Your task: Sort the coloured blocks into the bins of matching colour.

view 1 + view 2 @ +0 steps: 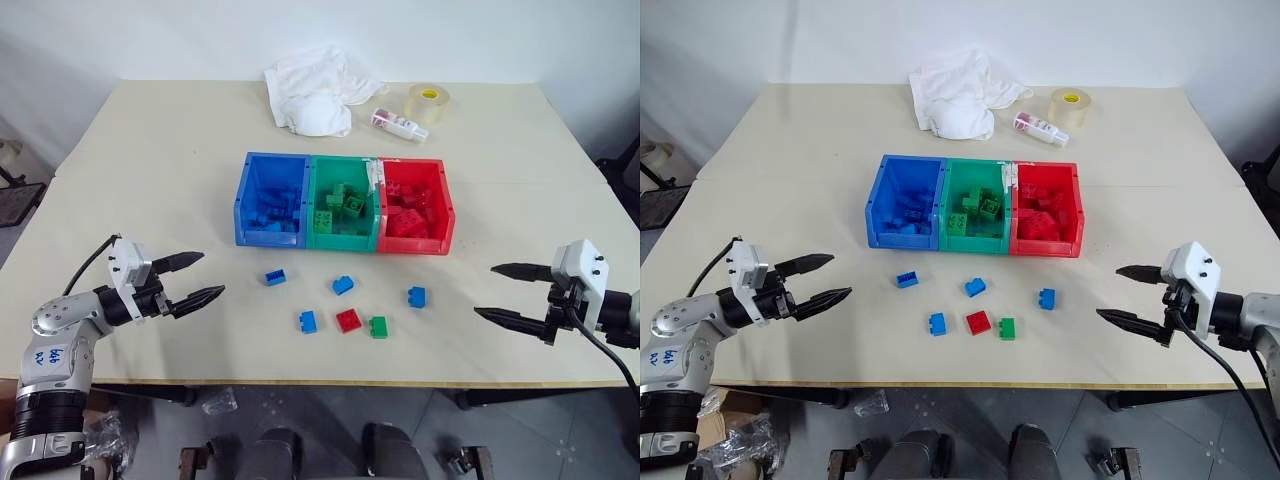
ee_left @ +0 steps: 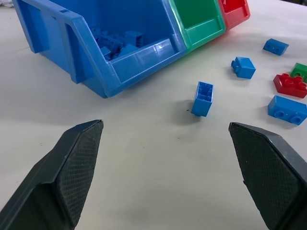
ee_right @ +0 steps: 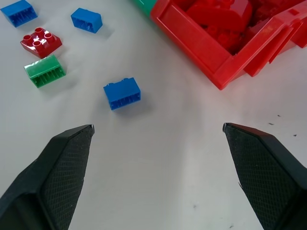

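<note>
Six loose blocks (image 1: 349, 320) visible; bins (image 1: 343, 203) contents partly hidden by walls.

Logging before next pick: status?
Left hand and right hand open, empty. Six loose blocks on table before bins. Nothing in the way.

Label of the small bottle (image 1: 399, 124) beside the tape roll (image 1: 428, 102), too small to read

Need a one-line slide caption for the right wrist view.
Open right gripper faces a blue block lying on the table beside the red bin.
</note>
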